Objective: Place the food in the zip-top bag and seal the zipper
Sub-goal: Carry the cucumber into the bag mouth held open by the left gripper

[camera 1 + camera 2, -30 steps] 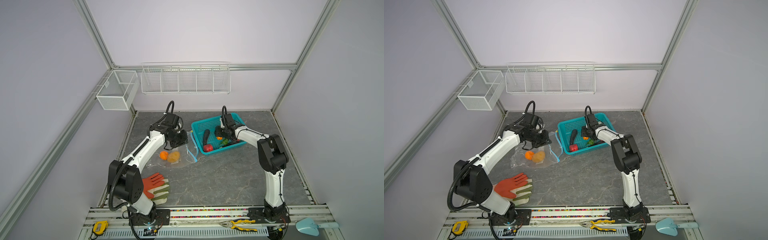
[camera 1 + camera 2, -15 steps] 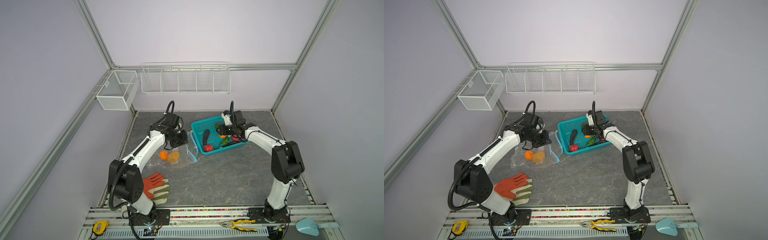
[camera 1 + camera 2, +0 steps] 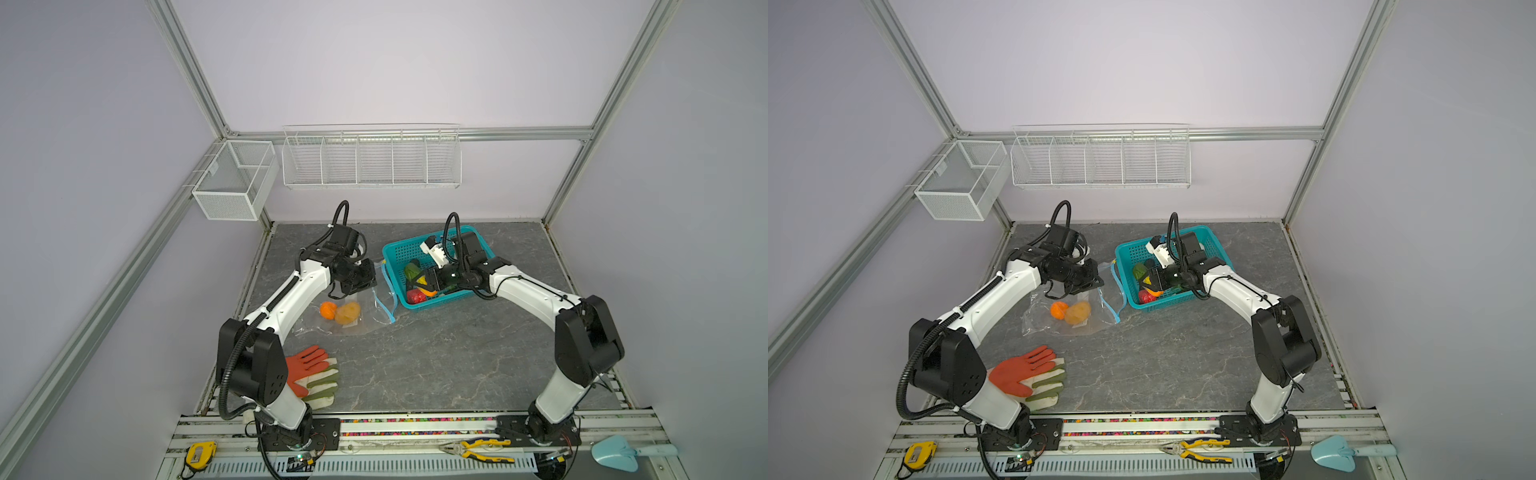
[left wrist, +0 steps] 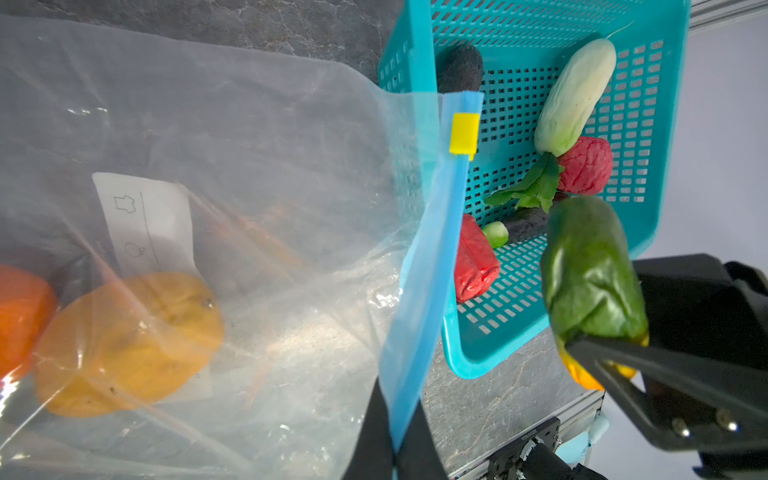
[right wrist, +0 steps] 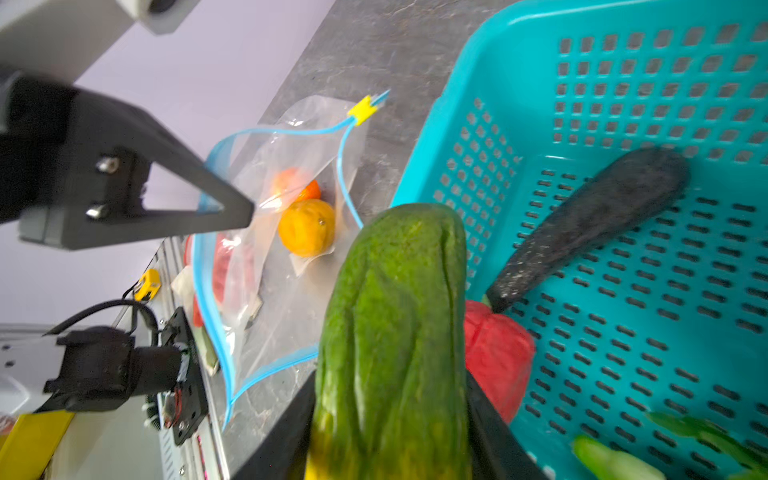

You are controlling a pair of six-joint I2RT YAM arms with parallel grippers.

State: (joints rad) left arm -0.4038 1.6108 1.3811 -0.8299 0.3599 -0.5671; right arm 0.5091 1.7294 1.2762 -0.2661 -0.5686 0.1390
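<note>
The clear zip-top bag (image 3: 357,322) lies on the table left of the basket, its mouth held open. My left gripper (image 4: 392,415) is shut on the bag's light-blue zipper (image 4: 436,257), whose yellow slider (image 4: 464,134) sits at the far end. Inside the bag lie an orange piece (image 3: 328,310) and a yellow-brown piece (image 3: 347,313) of food. Over the basket's bag-side edge, my right gripper (image 5: 390,395) is shut on a green vegetable (image 5: 395,316) with a yellow base. More food sits in the basket: eggplant (image 5: 590,224), red piece (image 5: 498,353), white-green radish (image 4: 575,95).
The teal perforated basket (image 3: 399,249) stands right of the bag, almost touching the zipper. Orange-and-green gloves (image 3: 311,370) lie by the left arm's base. Pliers (image 3: 478,449), a tape measure (image 3: 195,455) and a light-blue scoop (image 3: 619,453) rest along the front rail. Wire baskets (image 3: 370,162) hang on the back wall.
The right arm's elbow has swung out to the right, and its gripper, holding the green vegetable, has shifted toward the basket's bag-side edge. The left arm has stayed put.
</note>
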